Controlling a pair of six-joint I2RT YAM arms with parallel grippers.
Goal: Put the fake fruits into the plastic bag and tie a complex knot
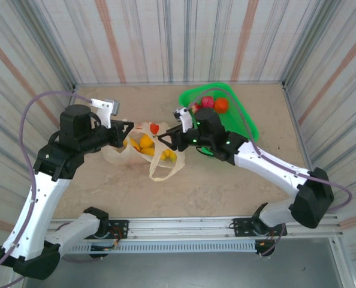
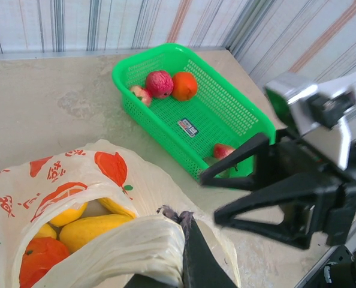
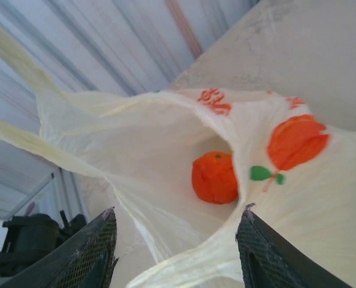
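Table (image 1: pixel 226 186), one plastic bag (image 2: pixel 145 180) — one green basket (image 2: pixel 226 114)

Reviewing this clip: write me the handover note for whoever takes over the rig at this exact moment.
Left pincer: shut on the plastic bag at its rim, holding the mouth up.
Right pincer: open at the bag's mouth, gripping nothing.
In the bag: yellow fruits and an orange one.
In the green basket: five fruits, red, orange and green.
Done: part of the fruit is bagged.
Left: move the basket's fruits into the bag, then tie the handles; they hang loose, no knot yet.
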